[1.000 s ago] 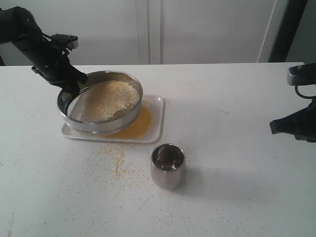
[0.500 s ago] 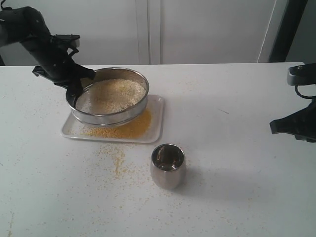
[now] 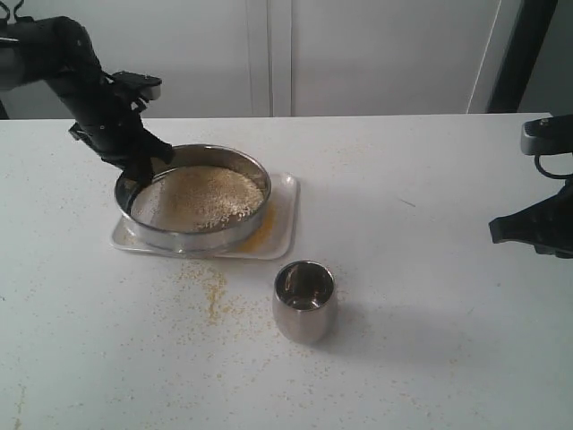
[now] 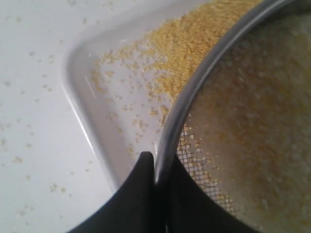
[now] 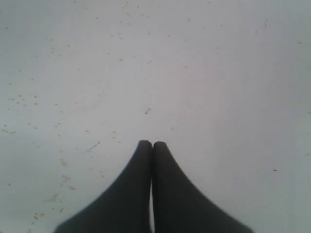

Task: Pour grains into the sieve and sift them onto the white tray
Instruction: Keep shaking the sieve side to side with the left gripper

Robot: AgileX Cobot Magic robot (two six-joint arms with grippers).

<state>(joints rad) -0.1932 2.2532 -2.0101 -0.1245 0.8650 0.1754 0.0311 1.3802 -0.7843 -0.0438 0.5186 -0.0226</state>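
My left arm reached down at the white tray's far-left corner, left jaws pinching the sieve rim over the tray. Pale grains filled it; yellow ones lay beneath. My right jaws were pressed together, well right of the tray.

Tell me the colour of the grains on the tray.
Golden-yellow grains, clearest in the left wrist view.
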